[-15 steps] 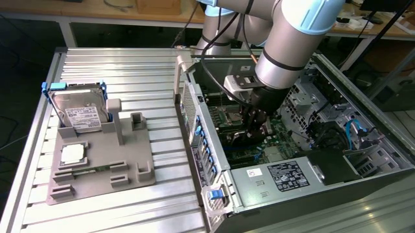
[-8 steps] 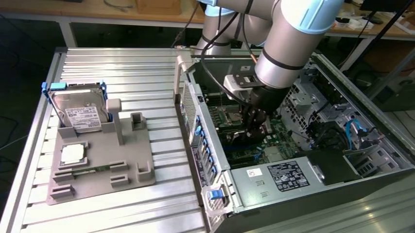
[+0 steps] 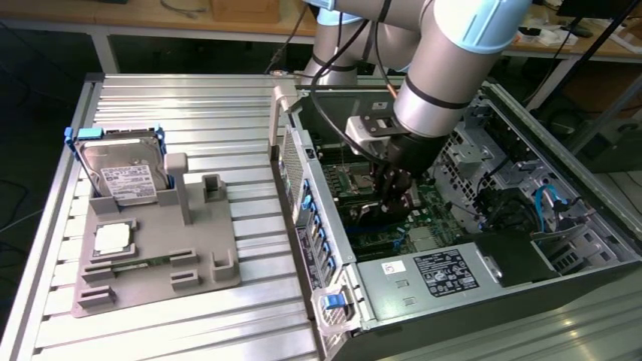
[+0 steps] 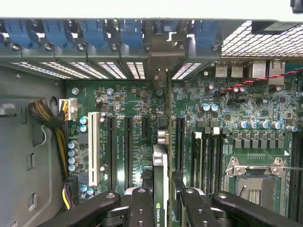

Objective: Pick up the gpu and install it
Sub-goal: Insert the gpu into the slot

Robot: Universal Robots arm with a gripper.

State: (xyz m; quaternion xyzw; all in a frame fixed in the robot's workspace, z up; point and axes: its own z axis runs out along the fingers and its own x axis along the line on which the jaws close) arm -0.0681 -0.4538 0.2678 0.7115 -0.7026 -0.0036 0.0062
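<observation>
Inside the open computer case (image 3: 301, 180), my gripper (image 3: 393, 201) hangs low over the green motherboard (image 3: 386, 239). In the wrist view my gripper (image 4: 163, 201) is shut on the gpu (image 4: 160, 165), a thin dark card seen edge-on between the black fingers (image 4: 141, 208). The card stands upright over the long black expansion slots (image 4: 129, 146). Its silvery metal end (image 4: 161, 78) reaches the row of rear slot openings. Whether its lower edge sits in a slot I cannot tell.
On the slatted table a grey holder (image 3: 201, 256) carries a silver hard drive (image 3: 125, 177) in a blue frame, a square chip (image 3: 113, 237) and a green memory stick (image 3: 140, 262). Blue slot latches (image 4: 94, 30), a yellow-black cable bundle (image 4: 49, 120) and the processor socket (image 4: 253, 182) surround the card.
</observation>
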